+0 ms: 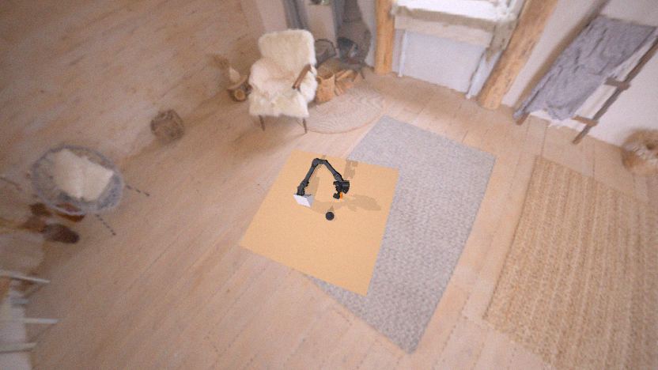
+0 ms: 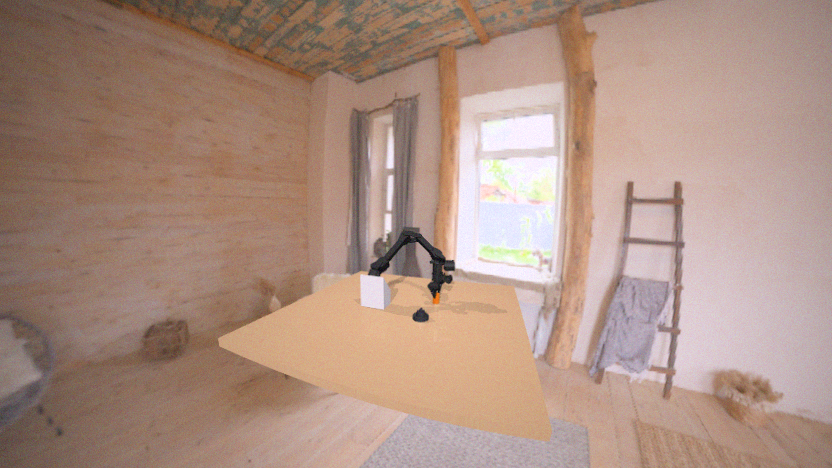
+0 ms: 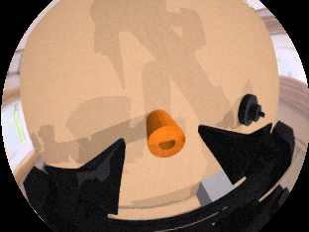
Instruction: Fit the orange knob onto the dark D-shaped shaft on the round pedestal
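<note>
The orange knob stands upright on the tan table top. Its hole with one flat side faces up in the wrist view. My gripper is open, with its two dark fingers on either side of the knob and still above it, not touching it. The dark round pedestal with its shaft stands apart on the table, a short way from the knob. The shaft's flat side does not show.
The arm's white base block stands on the table near the pedestal. The table's edges lie far from the knob and pedestal.
</note>
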`<action>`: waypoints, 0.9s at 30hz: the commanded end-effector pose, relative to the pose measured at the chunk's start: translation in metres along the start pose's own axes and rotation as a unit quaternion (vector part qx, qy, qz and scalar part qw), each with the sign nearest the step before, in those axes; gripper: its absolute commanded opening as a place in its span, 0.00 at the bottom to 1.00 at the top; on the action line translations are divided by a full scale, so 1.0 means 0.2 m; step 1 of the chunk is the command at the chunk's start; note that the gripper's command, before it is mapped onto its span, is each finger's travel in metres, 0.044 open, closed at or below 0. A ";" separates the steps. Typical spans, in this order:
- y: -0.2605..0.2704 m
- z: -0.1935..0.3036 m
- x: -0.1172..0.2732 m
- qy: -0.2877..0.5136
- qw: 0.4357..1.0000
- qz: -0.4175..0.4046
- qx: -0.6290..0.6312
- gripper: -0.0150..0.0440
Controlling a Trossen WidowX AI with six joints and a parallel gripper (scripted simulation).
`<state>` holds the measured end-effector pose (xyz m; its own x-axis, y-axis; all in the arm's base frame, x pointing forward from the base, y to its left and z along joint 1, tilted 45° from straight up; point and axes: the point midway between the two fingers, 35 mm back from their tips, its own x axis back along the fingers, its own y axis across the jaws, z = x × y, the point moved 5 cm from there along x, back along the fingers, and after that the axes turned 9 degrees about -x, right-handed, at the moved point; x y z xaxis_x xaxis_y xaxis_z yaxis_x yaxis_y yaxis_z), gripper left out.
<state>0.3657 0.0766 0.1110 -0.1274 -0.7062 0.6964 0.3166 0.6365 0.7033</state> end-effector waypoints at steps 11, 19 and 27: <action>-0.01 0.01 -0.13 0.002 1.000 0.002 -0.003 1.00; -0.01 0.01 -0.19 0.002 1.000 0.001 -0.004 1.00; -0.01 0.01 -0.20 0.002 1.000 0.001 -0.004 0.73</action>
<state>0.3676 0.1036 0.0840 -0.1224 -0.7088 0.6947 0.3200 0.6344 0.7037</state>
